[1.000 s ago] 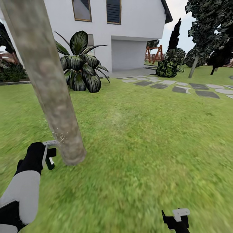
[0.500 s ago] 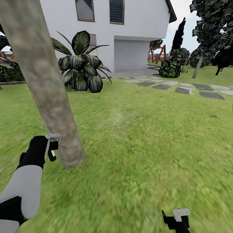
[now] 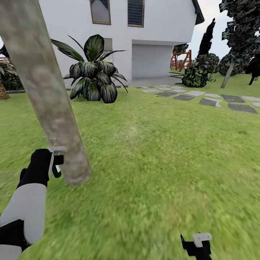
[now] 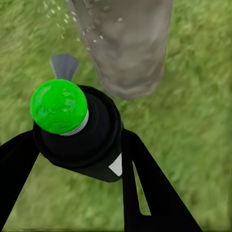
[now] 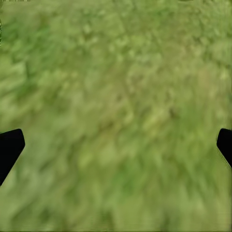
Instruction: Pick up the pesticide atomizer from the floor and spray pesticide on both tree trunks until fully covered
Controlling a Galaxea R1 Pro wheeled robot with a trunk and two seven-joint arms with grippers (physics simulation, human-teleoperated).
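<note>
Green grass [image 3: 155,162] is all around me, with a white house [image 3: 144,36] far behind it. My left gripper [image 3: 54,164] is right next to the tree trunk [image 3: 50,97], down near its foot. Its jaws are closed tight around the pesticide atomizer [image 4: 79,133], a black bottle with a bright green ball [image 4: 59,106] on top. Little white drops [image 4: 55,19] float by the tree trunk's bark, just past the bottle. My right gripper [image 3: 196,245] hangs low over the grass, well apart from the tree trunk. Its jaws are spread wide and hold nothing. A big leafy plant [image 3: 92,77] stands beyond the tree trunk, in front of the house.
</note>
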